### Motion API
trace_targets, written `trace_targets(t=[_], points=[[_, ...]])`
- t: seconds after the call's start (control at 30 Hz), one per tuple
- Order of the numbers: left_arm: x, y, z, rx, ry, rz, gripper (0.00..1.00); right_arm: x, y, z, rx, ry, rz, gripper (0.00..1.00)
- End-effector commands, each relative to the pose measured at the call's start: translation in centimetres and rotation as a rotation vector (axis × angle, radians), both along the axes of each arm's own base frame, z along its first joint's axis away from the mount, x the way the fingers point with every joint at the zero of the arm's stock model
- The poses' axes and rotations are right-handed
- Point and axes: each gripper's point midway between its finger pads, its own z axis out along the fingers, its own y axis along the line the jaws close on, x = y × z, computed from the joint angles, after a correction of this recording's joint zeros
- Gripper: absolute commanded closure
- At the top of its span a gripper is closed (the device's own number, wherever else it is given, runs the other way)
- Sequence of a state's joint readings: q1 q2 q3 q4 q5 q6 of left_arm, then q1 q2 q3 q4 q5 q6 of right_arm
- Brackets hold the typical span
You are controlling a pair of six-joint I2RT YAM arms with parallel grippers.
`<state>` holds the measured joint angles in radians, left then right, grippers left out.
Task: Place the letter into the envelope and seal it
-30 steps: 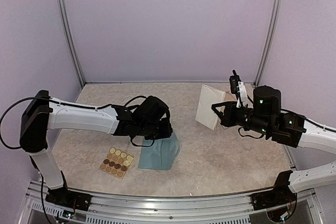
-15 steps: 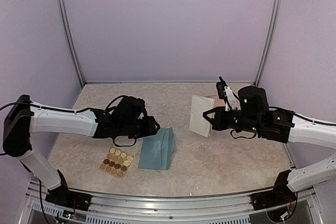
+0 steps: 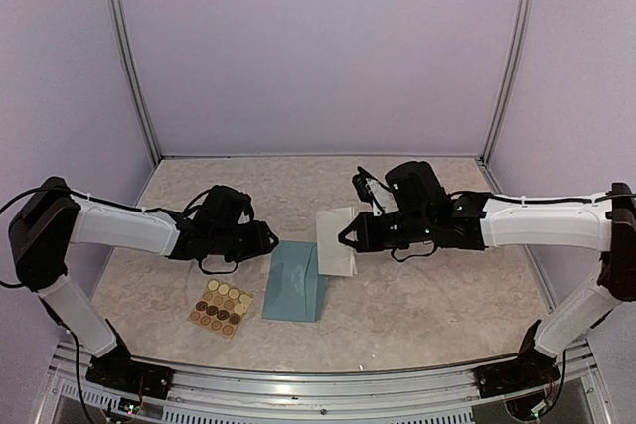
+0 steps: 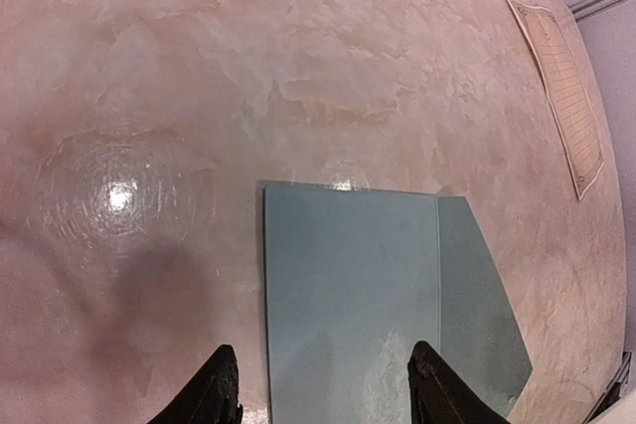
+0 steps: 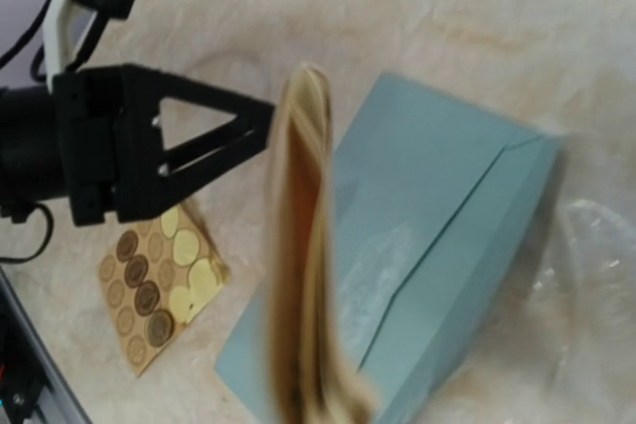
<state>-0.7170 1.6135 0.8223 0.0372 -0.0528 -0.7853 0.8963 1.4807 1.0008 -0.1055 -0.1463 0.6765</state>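
Left claw (image 3: 268, 239) is open with nothing in it. On its wrist cam I see both fingertips (image 4: 216, 389) spread apart above one end of the envelope (image 3: 295, 283); I can't tell if they touch it. In the top view the envelope lies on the table (image 3: 447, 285) at about 6 o'clock from centre. In the left wrist cam its flap sticks out on the 3 o'clock side. The left claw sits at the envelope's 10 o'clock corner.

Right claw (image 3: 348, 236) is clamped on the letter (image 3: 335, 243), a folded cream sheet held up off the table. It shows edge-on and blurred in the right wrist cam. The letter hangs at 1 o'clock of the envelope, with its lower edge near the envelope's far end; I can't tell if they touch. The letter is not in the envelope yet.

The sticker sheet (image 3: 221, 307) lies flat at 9 o'clock of the envelope, near but apart. Another cream sheet (image 4: 561, 76) shows on the table at 2 o'clock in the left wrist cam.
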Motion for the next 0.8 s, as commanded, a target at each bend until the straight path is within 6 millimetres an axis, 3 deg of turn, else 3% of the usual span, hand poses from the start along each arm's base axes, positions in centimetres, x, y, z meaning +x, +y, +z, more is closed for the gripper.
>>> trace_targets(t=[0.0,0.23,0.77], points=[[-0.1,-1.6,-1.2,-0.026,0.010,-0.088,0.46,0.0,1.6,-0.5,0.042,0.083,0.021,1.00],[-0.3,-1.6,-3.5,-0.004,0.055,-0.101,0.51,0.8,2.0,-4.8,-0.032,0.220,-0.031,1.00],[-2.0,-1.4,-6.6,-0.005,0.131,-0.110,0.60,2.6,-0.8,-12.4,-0.205,0.358,-0.136,1.00]])
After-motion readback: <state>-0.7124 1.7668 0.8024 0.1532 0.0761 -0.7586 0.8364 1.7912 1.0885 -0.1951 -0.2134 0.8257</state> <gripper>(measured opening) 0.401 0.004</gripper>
